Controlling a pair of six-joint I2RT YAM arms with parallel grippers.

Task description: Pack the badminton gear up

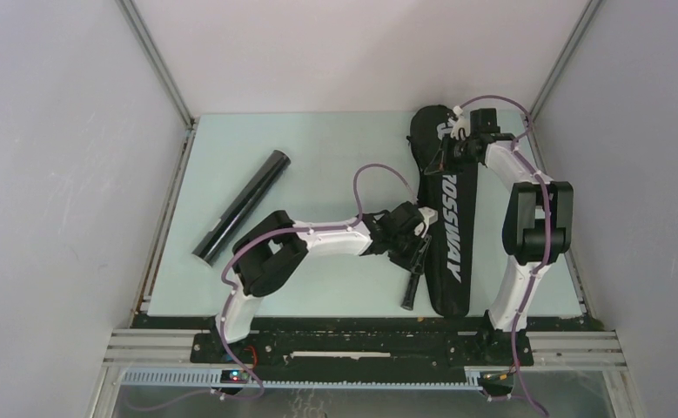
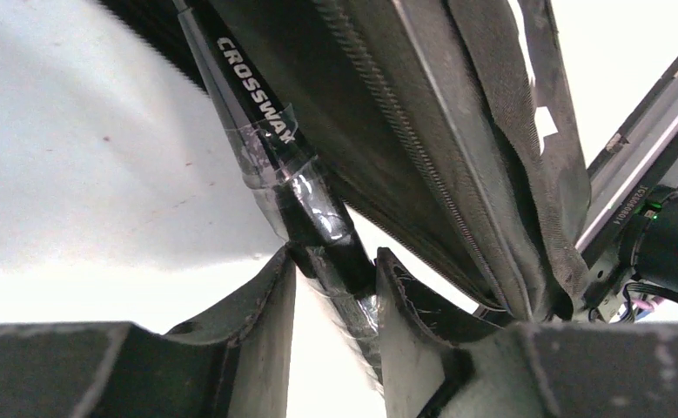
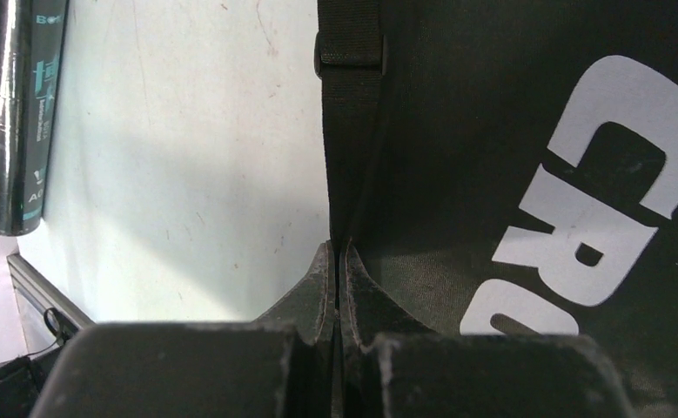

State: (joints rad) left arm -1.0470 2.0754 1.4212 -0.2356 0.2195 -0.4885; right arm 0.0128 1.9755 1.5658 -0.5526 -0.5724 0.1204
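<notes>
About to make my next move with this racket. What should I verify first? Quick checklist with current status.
1. Left gripper closed on the racket handle: ok.
2. Right gripper pinching the bag edge: ok.
3. Racket head inside the bag opening: cannot tell.
4. Tube packed: not ok, it lies on the table, apart from the bag.
5. Shuttlecocks located: cannot tell, none in view.
</notes>
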